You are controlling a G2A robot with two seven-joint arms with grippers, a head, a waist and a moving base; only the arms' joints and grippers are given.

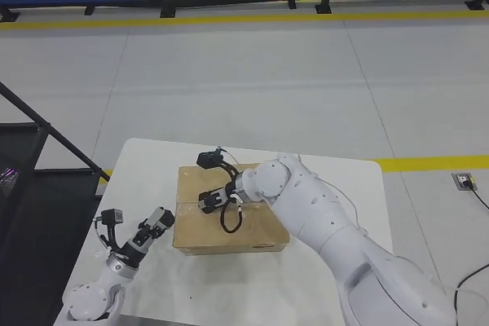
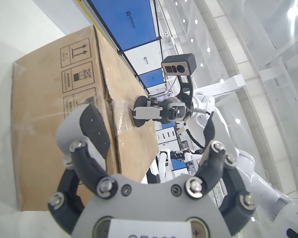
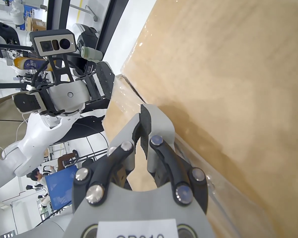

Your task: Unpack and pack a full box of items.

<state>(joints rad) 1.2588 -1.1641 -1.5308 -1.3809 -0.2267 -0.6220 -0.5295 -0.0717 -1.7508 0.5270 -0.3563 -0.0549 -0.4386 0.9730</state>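
Top view: box [image 1: 228, 232] stiff, taped, likely heavy; take hold at the seam tape [image 3: 123, 95]. There the right tool [image 1: 205, 200] is closed, perhaps pinching it; left tool [image 1: 165, 216] open.

The brown cardboard box [image 2: 52, 149] bears black handling pictograms [image 2: 76, 75], two upward arrows topmost, their small captions seemingly too fine to read.

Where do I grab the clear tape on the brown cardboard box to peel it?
Likely the clear tape's tail, folded over the brown cardboard box's end edge at the centre seam. Come from that end face, where the open left hand sits; on top it lies flat.
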